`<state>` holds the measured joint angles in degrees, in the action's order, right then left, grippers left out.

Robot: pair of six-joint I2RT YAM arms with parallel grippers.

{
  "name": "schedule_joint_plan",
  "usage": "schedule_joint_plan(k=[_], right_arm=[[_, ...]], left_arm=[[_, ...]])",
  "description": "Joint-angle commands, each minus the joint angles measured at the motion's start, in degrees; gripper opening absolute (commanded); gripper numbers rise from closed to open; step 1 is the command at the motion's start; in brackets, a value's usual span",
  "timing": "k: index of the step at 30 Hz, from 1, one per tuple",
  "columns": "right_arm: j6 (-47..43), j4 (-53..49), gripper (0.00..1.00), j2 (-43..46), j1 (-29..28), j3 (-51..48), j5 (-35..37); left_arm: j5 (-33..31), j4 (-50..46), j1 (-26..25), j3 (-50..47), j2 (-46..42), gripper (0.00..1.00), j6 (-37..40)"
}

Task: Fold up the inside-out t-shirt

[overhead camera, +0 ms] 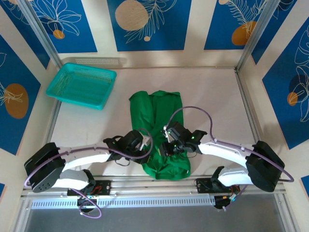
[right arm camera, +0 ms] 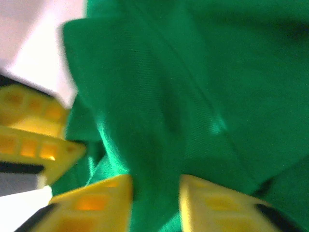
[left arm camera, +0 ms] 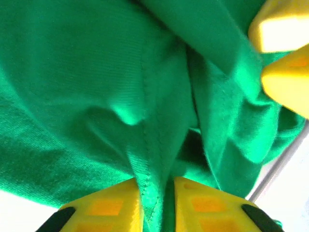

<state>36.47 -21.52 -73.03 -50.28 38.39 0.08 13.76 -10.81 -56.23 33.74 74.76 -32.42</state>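
Green t-shirt (overhead camera: 161,108) lies crumpled in a long lengthwise bunch at the middle of the worktop (overhead camera: 212,106). Its near end reaches the near edge, between the two arm bases. The far end is broader, with a rounded lobe on the left.

Left end effector (overhead camera: 143,144) sits at the left side of the shirt's near half, touching the cloth. In the left wrist view its two yellow fingers (left arm camera: 113,208) are clenched on a raised fold with a stitched seam running down into the narrow gap, so it is grasping the t-shirt.

Right end effector (overhead camera: 167,147) sits just beside it on the right, also on the near half of the shirt. The right wrist view is blurred. Green cloth fills the space between its yellow fingers (right arm camera: 104,203), and the gap looks wider than on the left — cannot tell whether it is pinching or loose.

Each wrist view also catches the other arm's yellow fingers close by, at the picture's edge, so the two tips are near each other over the same bunch of cloth.

Teal mesh basket (overhead camera: 89,69) sits at the far left of the worktop — well apart from the shirt.
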Motion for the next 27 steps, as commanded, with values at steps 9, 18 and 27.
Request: schedule_joint_plan(k=[9,18,27], right_arm=[[-2.01,-3.11,0.0,2.4,6.03,-0.68,-2.74],[-29.15,-1.52,0.37,14.63,-3.11,2.71,-2.02],[-65.02,6.58,0.4,13.95,-10.2,-2.6,3.34]], left_arm=[[-1.24,6.01,-1.18,-8.15,-15.31,0.0,3.2],[-2.68,7.84,-1.25,-9.74,-18.81,0.0,6.38],[-1.92,9.71,-1.25,-9.04,-20.83,0.0,5.93]])
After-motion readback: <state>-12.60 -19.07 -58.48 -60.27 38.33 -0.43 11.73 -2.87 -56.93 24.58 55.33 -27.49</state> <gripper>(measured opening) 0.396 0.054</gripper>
